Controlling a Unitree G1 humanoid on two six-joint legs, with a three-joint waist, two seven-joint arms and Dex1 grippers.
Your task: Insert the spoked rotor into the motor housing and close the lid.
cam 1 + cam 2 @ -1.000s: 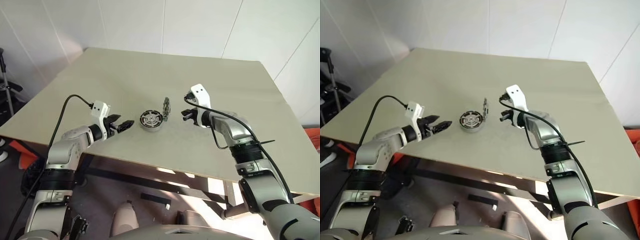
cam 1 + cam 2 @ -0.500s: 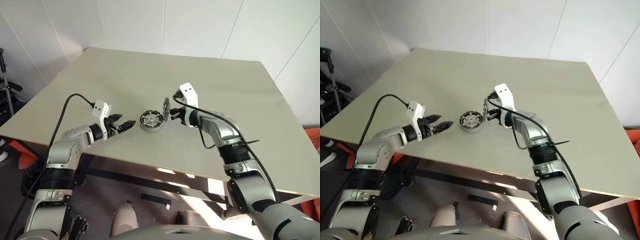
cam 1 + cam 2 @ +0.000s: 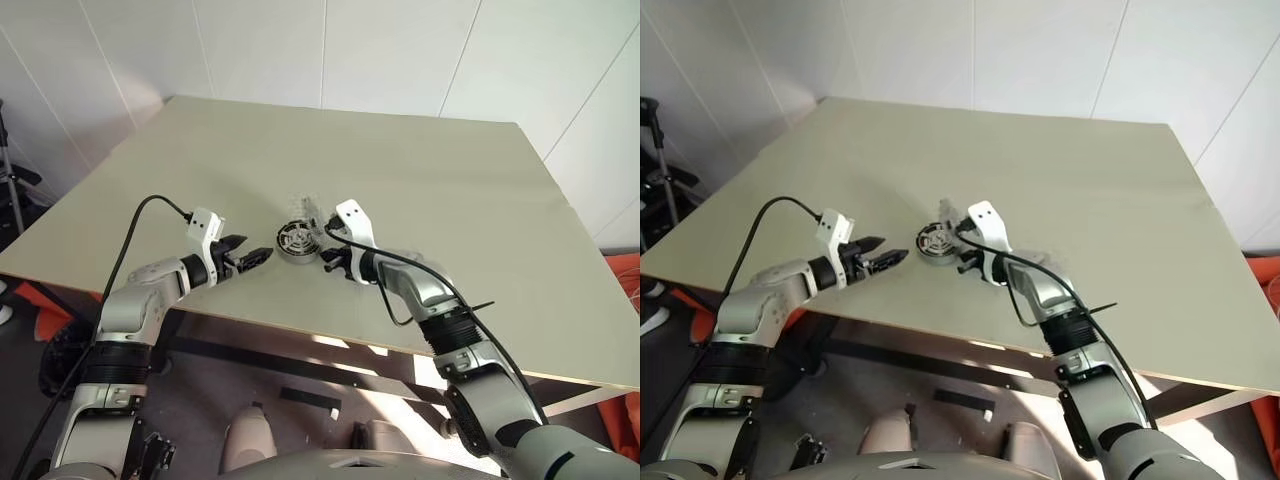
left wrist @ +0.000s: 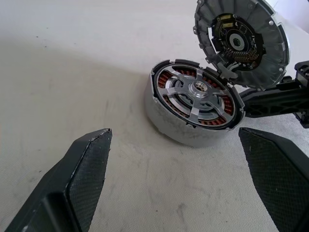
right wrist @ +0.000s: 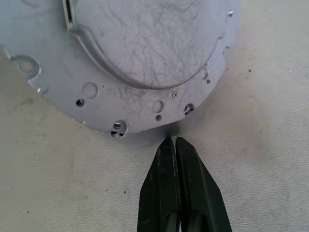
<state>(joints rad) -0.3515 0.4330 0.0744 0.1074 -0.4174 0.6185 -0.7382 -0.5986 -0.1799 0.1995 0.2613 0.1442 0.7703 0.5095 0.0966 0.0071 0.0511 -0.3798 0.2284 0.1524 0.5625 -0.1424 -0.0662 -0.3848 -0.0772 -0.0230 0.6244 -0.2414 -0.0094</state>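
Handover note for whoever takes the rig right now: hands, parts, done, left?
Left hand: open, off the parts, pointing at the motor housing on the table.
Right hand: shut, holding nothing, tips at the lower edge of the lid.
Lid: tilted on edge against the housing's far rim, not seated.
Done: a silver spoked piece sits inside the copper ring, apparently the spoked rotor.
Left: tip the lid flat onto the housing and press it shut.
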